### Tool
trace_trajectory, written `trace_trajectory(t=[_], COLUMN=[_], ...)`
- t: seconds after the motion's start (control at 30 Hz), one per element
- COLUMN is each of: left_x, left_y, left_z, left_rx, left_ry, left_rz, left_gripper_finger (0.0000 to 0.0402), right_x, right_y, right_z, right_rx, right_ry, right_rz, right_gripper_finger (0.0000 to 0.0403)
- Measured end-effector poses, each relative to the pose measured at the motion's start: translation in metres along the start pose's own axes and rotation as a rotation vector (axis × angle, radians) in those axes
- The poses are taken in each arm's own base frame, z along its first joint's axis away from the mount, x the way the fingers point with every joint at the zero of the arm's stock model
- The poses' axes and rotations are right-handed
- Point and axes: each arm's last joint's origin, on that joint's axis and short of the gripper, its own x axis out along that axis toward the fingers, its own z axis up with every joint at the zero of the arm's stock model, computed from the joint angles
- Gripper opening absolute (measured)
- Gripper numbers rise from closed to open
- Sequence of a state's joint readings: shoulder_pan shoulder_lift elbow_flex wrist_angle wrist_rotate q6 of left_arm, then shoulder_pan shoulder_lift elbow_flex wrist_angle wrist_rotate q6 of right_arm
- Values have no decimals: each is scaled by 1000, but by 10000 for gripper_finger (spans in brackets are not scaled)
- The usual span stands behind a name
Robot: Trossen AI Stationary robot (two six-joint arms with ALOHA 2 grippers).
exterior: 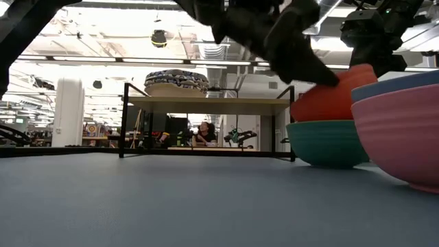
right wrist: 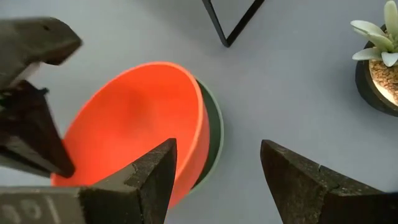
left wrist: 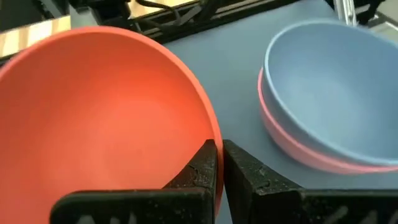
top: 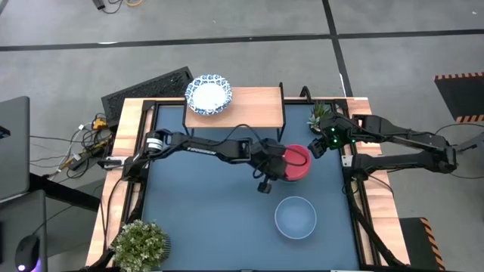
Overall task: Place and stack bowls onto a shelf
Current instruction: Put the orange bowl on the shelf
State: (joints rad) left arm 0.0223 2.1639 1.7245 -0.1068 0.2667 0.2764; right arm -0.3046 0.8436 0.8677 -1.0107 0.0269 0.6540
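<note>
While pinched on the red bowl's [left wrist: 106, 118] rim by the left gripper [left wrist: 217, 168], right gripper [right wrist: 214, 177] spread alongside, could slip, or drag the green bowl [exterior: 326, 140] up too.

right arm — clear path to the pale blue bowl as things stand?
Probably yes: the right gripper hangs open beside the red bowl, and the table between it and the pale blue bowl looks bare.

The green bowl [right wrist: 214, 134] lies mostly hidden under the red bowl [right wrist: 134, 121] (only a crescent of rim shows).
</note>
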Motion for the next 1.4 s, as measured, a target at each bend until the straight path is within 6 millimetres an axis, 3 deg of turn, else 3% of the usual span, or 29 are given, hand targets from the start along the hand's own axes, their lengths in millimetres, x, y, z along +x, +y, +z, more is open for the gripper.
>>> trace_trajectory(t=[0.37, 0.7, 0.9, 1.27, 1.4], left_x=[-43, -82, -105, -137, -148], left_y=[9, 35, 52, 105, 123], left_z=[52, 73, 83, 60, 49], left_rx=[-2, -16, 4, -48, -153], left_ry=[254, 395, 418, 523, 504], left_rz=[106, 438, 532, 606, 544], left_gripper_finger=[1, 0, 0, 0, 0], right_x=[-4, -17, -21, -20, -20], right_y=[-4, -19, -23, -24, -24], right_z=[2, 5, 5, 6, 6], right_rx=[36, 147, 168, 160, 158], right_ry=[-31, -139, -164, -168, -169], right_rz=[2, -29, -33, -35, -36], right_gripper_finger=[260, 260, 260, 260, 260])
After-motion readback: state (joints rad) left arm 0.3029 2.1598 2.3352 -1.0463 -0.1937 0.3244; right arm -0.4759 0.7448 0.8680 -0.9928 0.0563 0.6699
